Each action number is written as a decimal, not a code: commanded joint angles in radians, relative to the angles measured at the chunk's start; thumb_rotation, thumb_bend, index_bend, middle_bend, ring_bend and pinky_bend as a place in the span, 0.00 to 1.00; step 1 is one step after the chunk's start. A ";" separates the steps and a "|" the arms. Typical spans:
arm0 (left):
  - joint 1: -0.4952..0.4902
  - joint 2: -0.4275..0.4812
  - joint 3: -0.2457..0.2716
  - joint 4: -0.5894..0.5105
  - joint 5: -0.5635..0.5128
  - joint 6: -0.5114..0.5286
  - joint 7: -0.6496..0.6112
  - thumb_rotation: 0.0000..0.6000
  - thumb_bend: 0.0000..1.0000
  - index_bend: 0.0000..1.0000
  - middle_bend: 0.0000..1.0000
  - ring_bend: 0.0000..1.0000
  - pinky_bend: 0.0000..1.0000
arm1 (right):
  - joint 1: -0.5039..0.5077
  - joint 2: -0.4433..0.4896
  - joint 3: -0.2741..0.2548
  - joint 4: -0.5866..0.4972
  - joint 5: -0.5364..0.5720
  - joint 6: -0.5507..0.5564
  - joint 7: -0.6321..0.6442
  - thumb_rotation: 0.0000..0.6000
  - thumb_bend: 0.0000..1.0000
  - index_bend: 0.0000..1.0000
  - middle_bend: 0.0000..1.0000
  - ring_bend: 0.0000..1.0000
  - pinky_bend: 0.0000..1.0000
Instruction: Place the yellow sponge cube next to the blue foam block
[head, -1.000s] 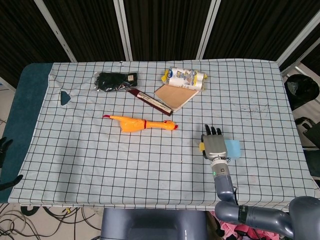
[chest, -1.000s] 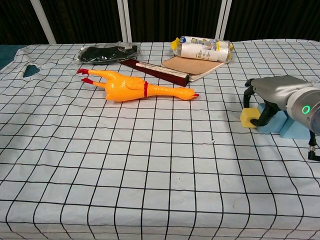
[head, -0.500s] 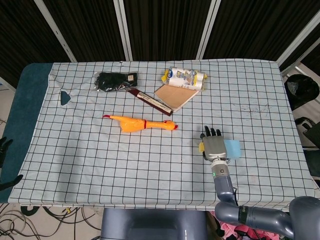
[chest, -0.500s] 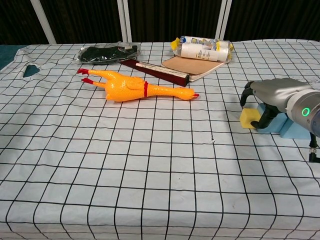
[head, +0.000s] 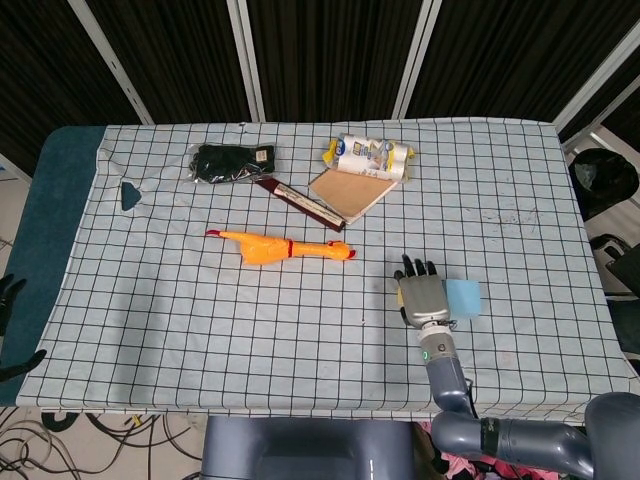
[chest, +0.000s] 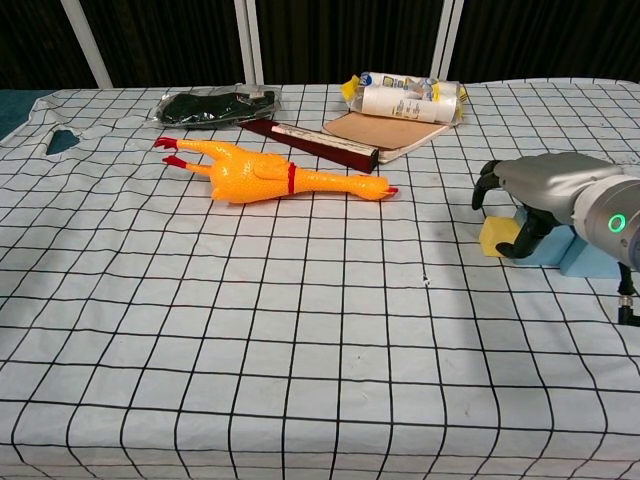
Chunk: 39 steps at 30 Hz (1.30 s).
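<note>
The yellow sponge cube sits on the checked cloth, touching the left side of the blue foam block. My right hand arches over both. Its fingers are lifted off the cube's far side and its thumb is down by the cube's right side. In the head view the right hand hides nearly all of the cube, and the blue foam block shows just right of it. Only dark fingertips of my left hand show, at the left edge off the table.
A rubber chicken lies in the middle of the table. Behind it are a dark red box, a brown notebook, a wrapped white roll and a black bundle.
The right hand's fingers have opened away from the far side of the yellow cube and moved left. The cube has stayed on the cloth against the blue block.
</note>
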<state>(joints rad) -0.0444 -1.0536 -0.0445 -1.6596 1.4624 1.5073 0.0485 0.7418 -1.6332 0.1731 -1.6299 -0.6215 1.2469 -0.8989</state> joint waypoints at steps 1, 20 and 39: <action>0.000 0.000 0.000 0.000 0.000 0.000 -0.001 1.00 0.14 0.09 0.03 0.00 0.00 | 0.002 0.002 -0.009 -0.015 -0.007 0.005 -0.012 1.00 0.31 0.24 0.02 0.06 0.09; 0.000 -0.001 -0.001 0.000 -0.002 0.000 0.003 1.00 0.14 0.09 0.03 0.00 0.00 | -0.007 0.014 -0.038 -0.029 -0.017 0.003 -0.017 1.00 0.31 0.32 0.02 0.06 0.09; 0.000 -0.004 -0.003 0.001 -0.006 0.001 0.010 1.00 0.14 0.09 0.03 0.00 0.00 | -0.017 0.024 -0.046 -0.009 -0.011 -0.013 -0.003 1.00 0.31 0.33 0.02 0.06 0.09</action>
<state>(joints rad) -0.0445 -1.0580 -0.0478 -1.6590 1.4565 1.5085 0.0587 0.7250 -1.6094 0.1268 -1.6381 -0.6328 1.2343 -0.9022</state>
